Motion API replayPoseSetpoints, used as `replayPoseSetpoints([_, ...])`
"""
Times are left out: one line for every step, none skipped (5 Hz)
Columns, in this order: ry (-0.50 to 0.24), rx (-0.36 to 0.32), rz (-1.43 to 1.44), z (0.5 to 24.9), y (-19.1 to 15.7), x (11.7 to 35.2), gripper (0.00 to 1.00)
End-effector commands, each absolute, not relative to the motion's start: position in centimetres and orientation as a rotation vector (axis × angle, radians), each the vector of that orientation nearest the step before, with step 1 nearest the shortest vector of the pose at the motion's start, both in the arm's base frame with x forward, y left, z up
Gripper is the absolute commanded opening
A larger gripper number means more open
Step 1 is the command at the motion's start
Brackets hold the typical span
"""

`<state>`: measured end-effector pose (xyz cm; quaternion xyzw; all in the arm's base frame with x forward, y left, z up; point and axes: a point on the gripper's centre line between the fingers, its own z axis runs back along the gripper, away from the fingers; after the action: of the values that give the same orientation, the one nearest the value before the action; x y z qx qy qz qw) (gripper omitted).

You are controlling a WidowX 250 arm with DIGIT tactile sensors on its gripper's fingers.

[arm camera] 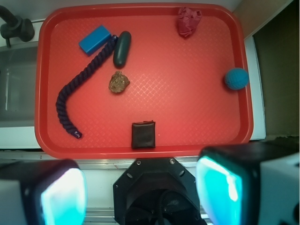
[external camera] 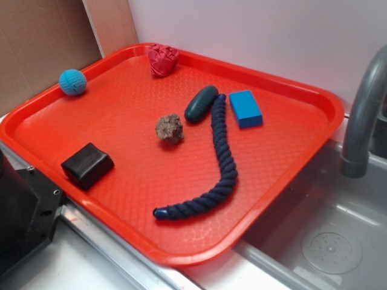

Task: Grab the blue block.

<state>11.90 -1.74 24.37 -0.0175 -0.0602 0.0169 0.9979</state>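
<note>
The blue block (external camera: 245, 109) lies flat on the red tray (external camera: 278, 181), toward its far right side, next to the top end of the dark navy rope (external camera: 221, 163). From the wrist view the blue block (arm camera: 94, 40) sits at the tray's upper left. My gripper (arm camera: 140, 192) hangs high above the robot base, well short of the tray's near rim (arm camera: 140, 152). Its jaws stand wide apart with nothing between them. The gripper is out of the exterior view.
Also on the tray: a black block (external camera: 87, 165), a brown rock (external camera: 170, 128), a dark green oval (external camera: 201, 103), a red crumpled lump (external camera: 162, 59) and a teal ball (external camera: 72, 81). A sink with a grey faucet (external camera: 363, 115) borders the tray on the right.
</note>
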Motion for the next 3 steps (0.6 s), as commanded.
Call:
replayPoseSetpoints([-0.121,-0.035,0.034,24.4,-1.7,11.9,1.00])
replayPoseSetpoints([-0.148,-0.107,0.288,20.5,-4.0,16.9,1.00])
replayPoseSetpoints([-0.086,-0.140,0.546,19.1,-5.6,21.1,1.00])
